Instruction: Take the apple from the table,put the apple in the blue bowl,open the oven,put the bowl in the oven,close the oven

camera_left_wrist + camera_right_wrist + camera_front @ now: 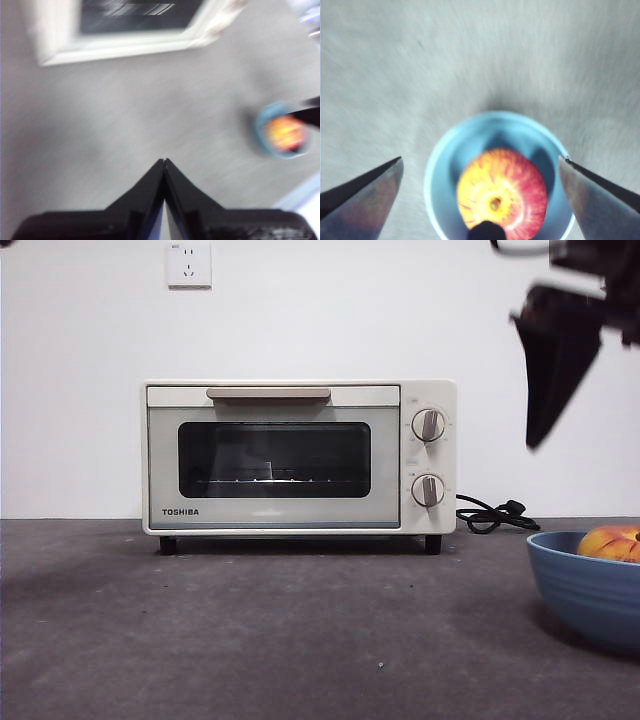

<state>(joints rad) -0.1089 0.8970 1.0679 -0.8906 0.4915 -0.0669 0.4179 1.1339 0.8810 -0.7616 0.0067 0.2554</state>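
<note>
Resting in the blue bowl [445, 175], the apple [502, 192] sits below spread jaws.

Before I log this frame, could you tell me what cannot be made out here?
- Blue bowl: front view, cut off by the right edge.
- Apple: mostly hidden by the bowl's rim.
- Oven: left wrist view, blurred, cut by the top edge.
- Oven knob markings: too small.

Looks like a bare test room, not a kitchen. A plain white wall [80, 390] with one socket [189, 263]. The oven [300, 457] shares a grey table [250, 630] with the blue bowl.
</note>
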